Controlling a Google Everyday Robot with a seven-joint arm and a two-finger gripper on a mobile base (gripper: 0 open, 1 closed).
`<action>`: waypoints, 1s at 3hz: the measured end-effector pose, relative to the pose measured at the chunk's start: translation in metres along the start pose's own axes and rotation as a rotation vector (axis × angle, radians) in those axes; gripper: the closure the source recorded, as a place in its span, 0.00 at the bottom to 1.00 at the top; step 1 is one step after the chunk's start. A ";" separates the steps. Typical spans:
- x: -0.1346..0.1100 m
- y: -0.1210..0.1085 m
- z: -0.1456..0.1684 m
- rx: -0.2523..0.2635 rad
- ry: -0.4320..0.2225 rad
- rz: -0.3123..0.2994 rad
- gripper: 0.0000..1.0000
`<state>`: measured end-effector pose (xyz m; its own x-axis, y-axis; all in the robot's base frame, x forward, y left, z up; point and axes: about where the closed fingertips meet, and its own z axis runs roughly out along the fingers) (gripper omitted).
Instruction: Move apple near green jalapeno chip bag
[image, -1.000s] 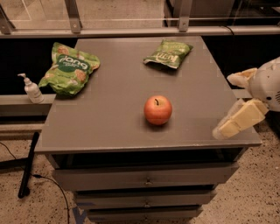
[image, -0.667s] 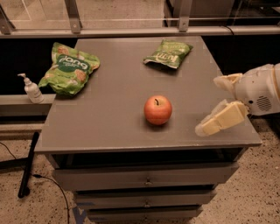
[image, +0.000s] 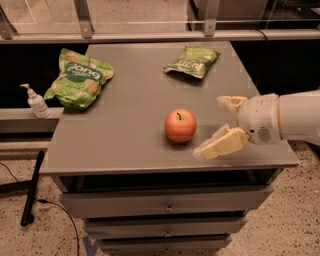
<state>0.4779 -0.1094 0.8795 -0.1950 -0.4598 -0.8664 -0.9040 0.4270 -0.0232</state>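
**Closing in on the apple from the right**

I am starting from the near edge: the table (image: 125, 120) is sitting on a stack of drawers (image: 165, 205), and nothing is lying along its front strip except my own hardware. The gripper (image: 210, 126) is hovering low over the front right part of the table, just beside the apple (image: 180, 125) on its right. Its jaws are standing wide apart, holding nothing, with the near finger (image: 222, 144) reaching toward the fruit and the far one set behind it.

The apple is resting upright in the middle front of the table, stem up, not yet between the jaws. To do this approach well, I am judging that I should be sliding further left until the fruit sits centred between the jaws, keeping low enough to catch its widest part (a round apple will likely roll if one finger nudges it first), and only then closing.

Further back, the green jalapeno chip bag (image: 192, 61) is lying flat near the far right edge, well apart from the apple. At the far left a larger bright green bag (image: 79, 77) is lying, and beyond the table's left side a pump bottle (image: 36, 101) is standing.

Against the frame a second ago, the gripper has been travelling left from the table's right edge toward the apple; the apple and both bags are lying where they were.
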 end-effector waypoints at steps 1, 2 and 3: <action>0.003 0.002 0.024 -0.002 -0.064 -0.015 0.00; 0.001 0.000 0.036 0.011 -0.104 -0.015 0.00; 0.000 0.000 0.046 0.026 -0.128 -0.008 0.18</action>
<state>0.4956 -0.0736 0.8565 -0.1360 -0.3609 -0.9227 -0.8947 0.4447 -0.0420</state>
